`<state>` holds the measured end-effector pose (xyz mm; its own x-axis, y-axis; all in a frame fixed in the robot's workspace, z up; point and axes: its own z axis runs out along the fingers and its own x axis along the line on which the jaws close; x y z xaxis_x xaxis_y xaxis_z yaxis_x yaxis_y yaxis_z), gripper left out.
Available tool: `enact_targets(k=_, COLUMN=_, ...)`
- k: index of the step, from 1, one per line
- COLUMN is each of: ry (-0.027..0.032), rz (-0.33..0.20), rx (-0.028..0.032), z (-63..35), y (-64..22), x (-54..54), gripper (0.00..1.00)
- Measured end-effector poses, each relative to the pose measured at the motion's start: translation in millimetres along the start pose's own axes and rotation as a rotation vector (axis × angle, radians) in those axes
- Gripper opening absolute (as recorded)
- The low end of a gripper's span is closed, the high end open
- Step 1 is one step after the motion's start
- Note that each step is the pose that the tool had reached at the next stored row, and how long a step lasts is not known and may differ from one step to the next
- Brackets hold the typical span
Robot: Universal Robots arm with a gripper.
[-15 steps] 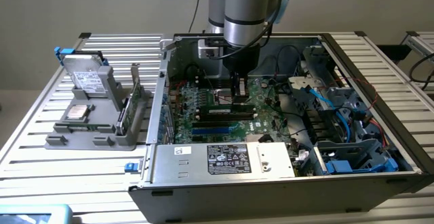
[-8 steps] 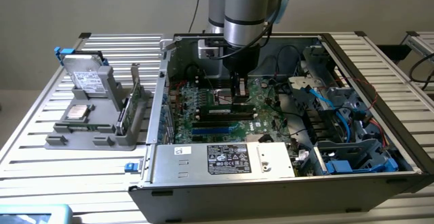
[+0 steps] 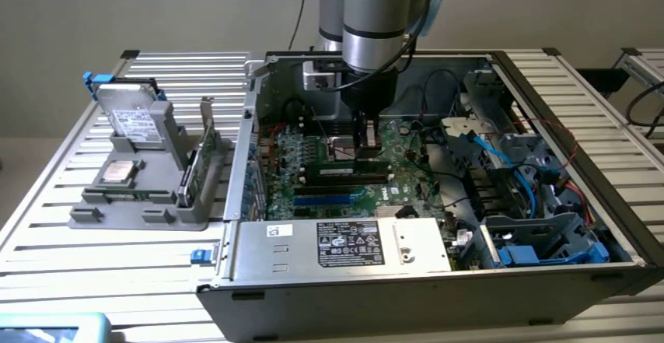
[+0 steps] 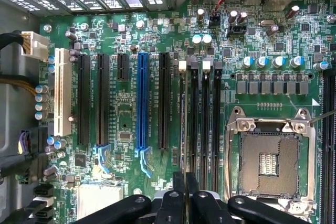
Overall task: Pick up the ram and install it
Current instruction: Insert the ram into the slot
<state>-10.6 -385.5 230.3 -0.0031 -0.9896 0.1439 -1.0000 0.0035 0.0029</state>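
at the centre of the exterior view, the ram is pinched on edge by the clenched gripper, lined up with the black memory slots so it can be seated squarely.

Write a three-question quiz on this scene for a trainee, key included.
1. Multiple choice: the pincer is over A) the motherboard inside the case, B) the grey holder outside the case, C) the bare table.
2. True or false: the pincer is open and empty.
3. Fill in: the long slot standing between two black ones is coloured ____.

Key: 1 A. 2 False: it appears shut on the ram, seen edge-on by the memory slots. 3 Blue.
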Motion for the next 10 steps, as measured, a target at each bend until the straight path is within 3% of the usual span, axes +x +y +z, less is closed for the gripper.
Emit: enact_targets(k=10, ry=-0.0023, rz=0.000, rx=0.0038, z=0.9, y=0.9, x=-0.2, gripper=0.13)
